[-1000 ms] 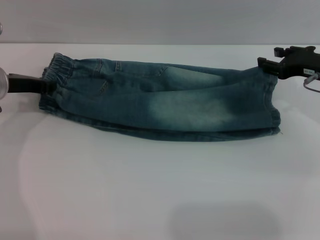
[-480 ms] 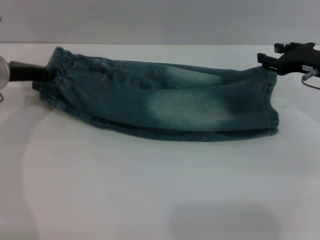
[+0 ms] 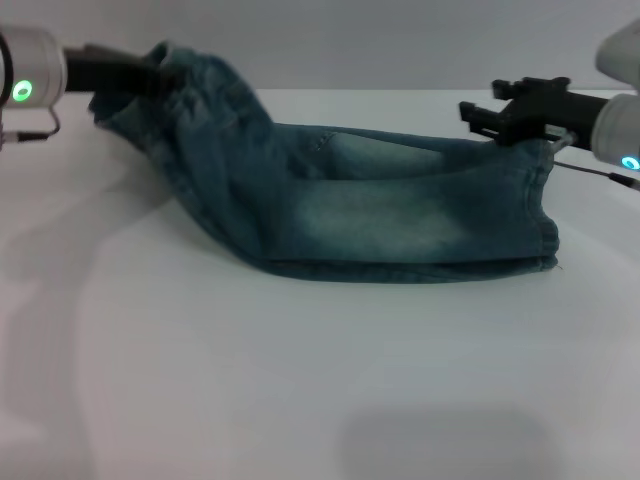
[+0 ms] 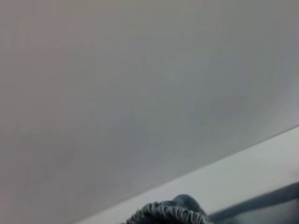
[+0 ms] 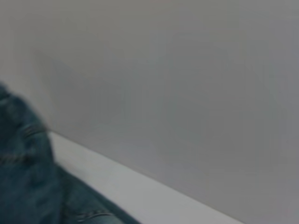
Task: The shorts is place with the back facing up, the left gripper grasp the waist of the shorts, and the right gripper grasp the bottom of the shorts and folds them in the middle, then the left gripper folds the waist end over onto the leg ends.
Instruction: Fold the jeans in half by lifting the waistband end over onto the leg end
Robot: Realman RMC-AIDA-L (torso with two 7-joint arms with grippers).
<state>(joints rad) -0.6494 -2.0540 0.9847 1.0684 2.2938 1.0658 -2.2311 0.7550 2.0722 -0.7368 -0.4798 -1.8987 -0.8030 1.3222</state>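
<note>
The shorts lie folded lengthwise on the white table, stretched across its far half, the faded denim side up. The left gripper is at the far left, raised above the table surface, and is clamped on the waist; that end of the garment is lifted off the table and hangs from the gripper in a slanting drape that meets the table again near the middle of the shorts. In the left wrist view the puckered edge of the waist and more denim at the right show, against the white table, with the grey wall beyond.

The right gripper is at the far right, its black fingers resting at the upper corner of the bottom of the shorts; they stand apart and do not pinch the cloth. The leg hems lie flat on the table, stacked, their near edge just showing below the top layer. The right wrist view shows a bulge of denim close by, the table's back edge and the wall.

The shorts sit close to the table's back edge. Between the two grippers the flat part of the garment is uncovered; the near half of the table in front of the shorts is bare white surface
</note>
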